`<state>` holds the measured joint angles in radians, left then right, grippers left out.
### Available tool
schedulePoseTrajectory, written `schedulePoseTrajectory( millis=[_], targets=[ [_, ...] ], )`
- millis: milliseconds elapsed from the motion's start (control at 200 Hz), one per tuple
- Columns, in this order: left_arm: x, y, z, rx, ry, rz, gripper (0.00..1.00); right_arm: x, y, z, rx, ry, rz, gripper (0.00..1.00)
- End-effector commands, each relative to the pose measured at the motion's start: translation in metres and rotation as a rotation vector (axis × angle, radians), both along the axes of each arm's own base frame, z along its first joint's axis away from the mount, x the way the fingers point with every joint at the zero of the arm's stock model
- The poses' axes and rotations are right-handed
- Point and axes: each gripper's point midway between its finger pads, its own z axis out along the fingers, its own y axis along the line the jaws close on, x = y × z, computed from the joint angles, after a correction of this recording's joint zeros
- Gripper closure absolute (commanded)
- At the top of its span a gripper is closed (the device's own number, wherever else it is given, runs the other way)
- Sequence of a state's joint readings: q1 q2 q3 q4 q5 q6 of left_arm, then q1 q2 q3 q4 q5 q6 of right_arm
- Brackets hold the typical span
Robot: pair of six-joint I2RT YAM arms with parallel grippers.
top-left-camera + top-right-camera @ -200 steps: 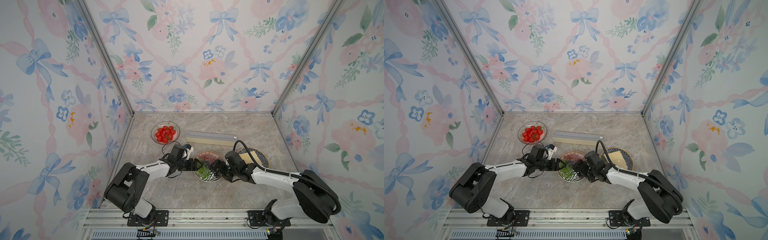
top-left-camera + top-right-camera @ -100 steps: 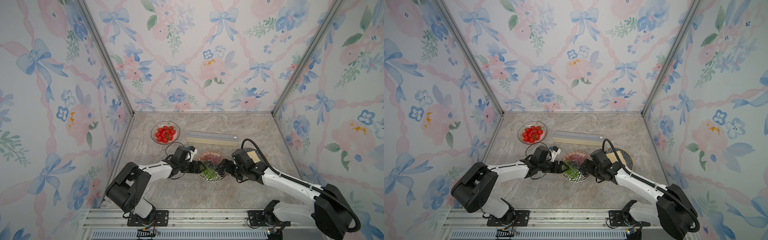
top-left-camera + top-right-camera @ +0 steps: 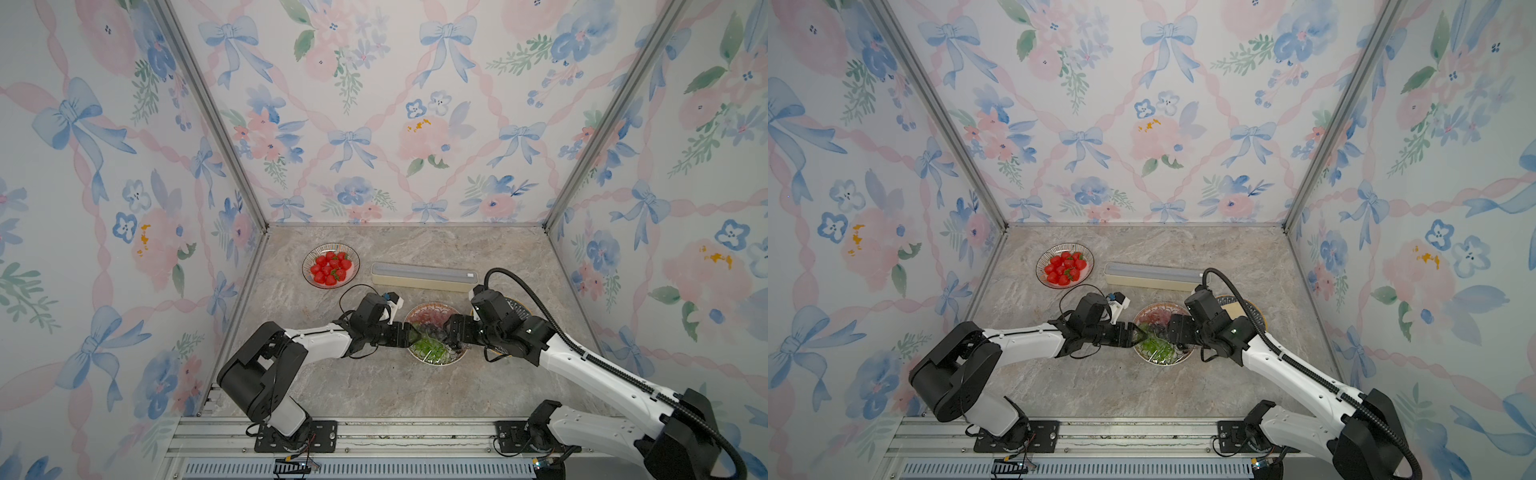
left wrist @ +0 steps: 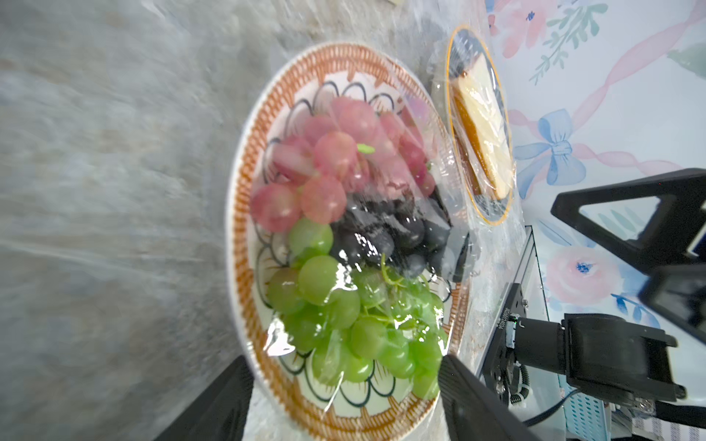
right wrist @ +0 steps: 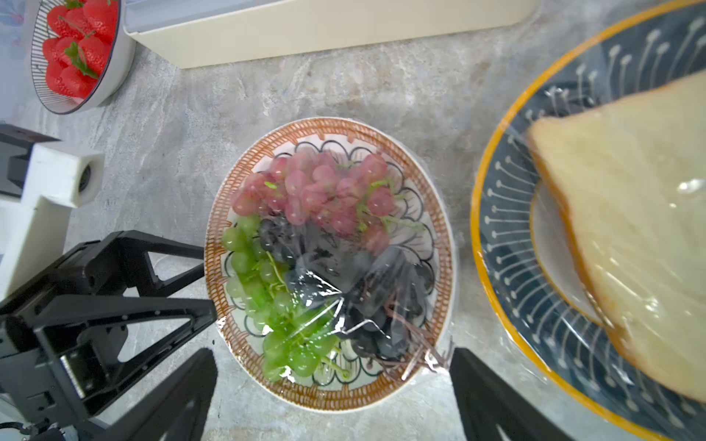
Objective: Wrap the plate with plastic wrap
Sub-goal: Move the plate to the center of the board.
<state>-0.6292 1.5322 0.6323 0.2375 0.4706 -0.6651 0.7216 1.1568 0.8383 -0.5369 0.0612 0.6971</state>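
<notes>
The plate (image 3: 432, 306) (image 3: 1158, 306), white with an orange-brown woven rim (image 5: 328, 128) (image 4: 244, 214), sits mid-table and holds pink, green and dark grapes. Clear, crinkly plastic wrap (image 5: 344, 290) (image 4: 382, 236) lies over the grapes and bunches up shiny on the dark ones. My left gripper (image 3: 409, 332) (image 3: 1133, 332) (image 4: 345, 366) (image 5: 208, 282) is open at the plate's left edge, its fingers either side of a stretch of rim. On the opposite edge my right gripper (image 3: 451, 332) (image 3: 1173, 332) (image 5: 332, 359) stands open, holding nothing. The cream wrap box (image 3: 424, 276) (image 5: 324, 26) lies behind the plate.
A striped white bowl of strawberries (image 3: 331, 270) (image 5: 76, 49) stands at the back left. A dark blue, yellow-rimmed plate (image 3: 519, 306) (image 5: 515, 244) with a slice of bread under film sits close to the right of the grape plate, beneath my right wrist. Floral walls close in three sides.
Both grippers have shifted to the right. The right arm has risen at the plate's right edge. The plate looks to have slid a little right.
</notes>
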Motion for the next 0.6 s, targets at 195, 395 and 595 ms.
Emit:
schedulePoseTrajectory(
  millis=[195,395,595],
  targets=[
    [0.063,0.117,0.057,0.074,-0.223,0.328,0.21,0.024,0.105,0.014,-0.155,-0.101,0.284,0.03],
    [0.102,0.212,0.093,0.080,-0.303,0.628,0.22,0.031,0.194,-0.025,-0.015,0.007,0.367,0.09],
    [0.125,0.254,0.124,0.059,-0.350,0.732,0.21,0.042,0.207,-0.063,-0.095,0.084,0.367,0.11]
  ],
)
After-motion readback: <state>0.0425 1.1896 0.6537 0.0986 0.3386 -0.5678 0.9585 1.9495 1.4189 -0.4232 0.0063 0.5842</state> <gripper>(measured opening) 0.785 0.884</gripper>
